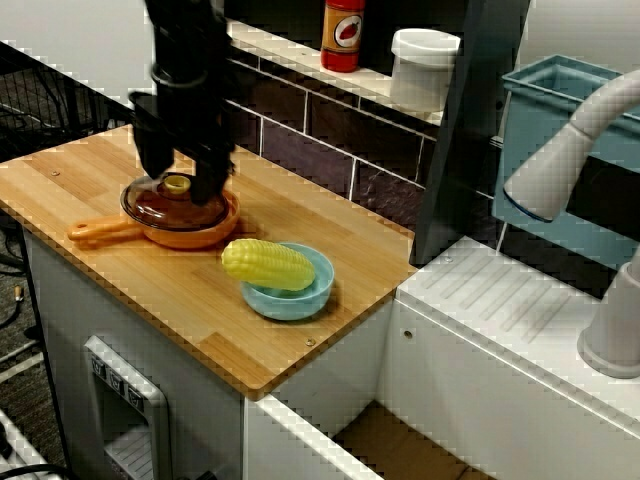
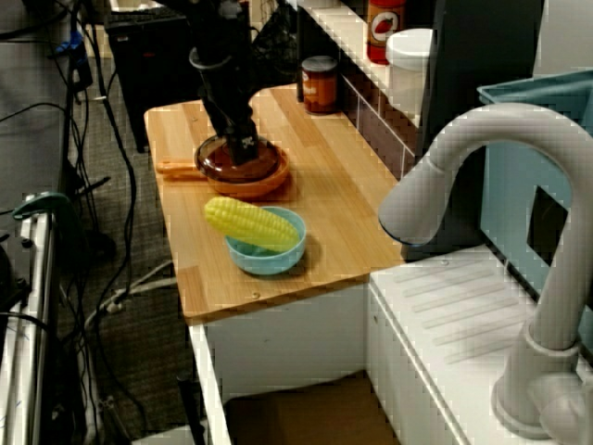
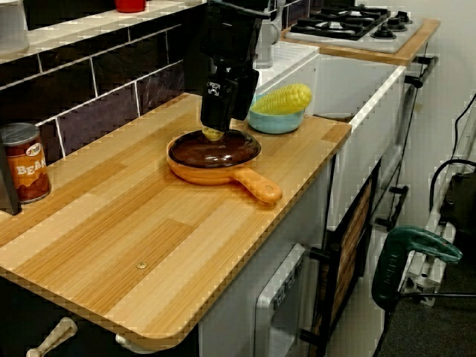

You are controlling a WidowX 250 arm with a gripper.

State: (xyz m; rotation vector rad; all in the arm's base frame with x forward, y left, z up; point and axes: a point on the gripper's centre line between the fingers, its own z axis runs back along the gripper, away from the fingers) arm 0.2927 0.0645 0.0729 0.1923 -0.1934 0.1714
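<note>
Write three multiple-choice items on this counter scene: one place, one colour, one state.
1. Where does the corn cob lie?
A. in the blue bowl
B. on the floor
C. in a drawer

2. What colour is the pan?
A. blue
B. orange
C. green

3. How does the brown lid stand?
A. leaning against the wall
B. upside down in the bowl
C. seated on the pan, with the gripper at its yellow knob

Answers:
1 A: the cob rests in the bowl, with one end reaching past the rim.
2 B: both the body and the long handle are orange.
3 C: the lid covers the pan, and a finger stands on either side of the knob.
</note>
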